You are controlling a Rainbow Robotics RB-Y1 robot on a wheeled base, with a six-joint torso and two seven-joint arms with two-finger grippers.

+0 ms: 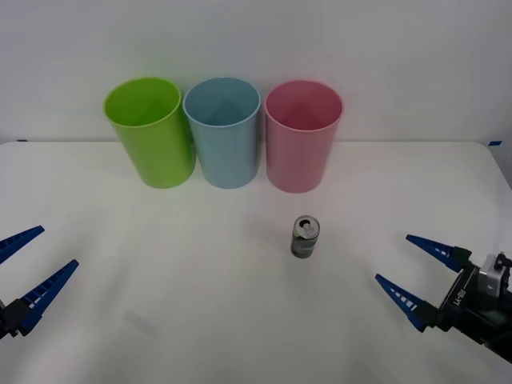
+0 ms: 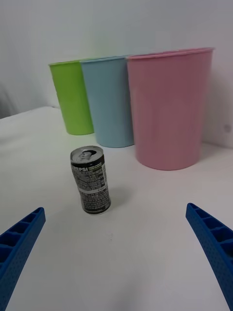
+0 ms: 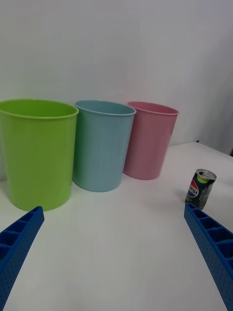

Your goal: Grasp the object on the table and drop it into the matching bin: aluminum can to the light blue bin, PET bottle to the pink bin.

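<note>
Aluminum can (image 1: pixel 305 237) upright mid-frame on your counter (image 1: pixel 200 304), left tool (image 1: pixel 30 269) spread, cut off lower left, right tool (image 1: pixel 419 273) spread lower right.

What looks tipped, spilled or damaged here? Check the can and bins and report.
One thing stands out. The can stands upright on the table, but dented, no spill around it. The green bin, blue bin and pink bin stand upright in a row behind it. Both hands are open, clear of everything.
</note>
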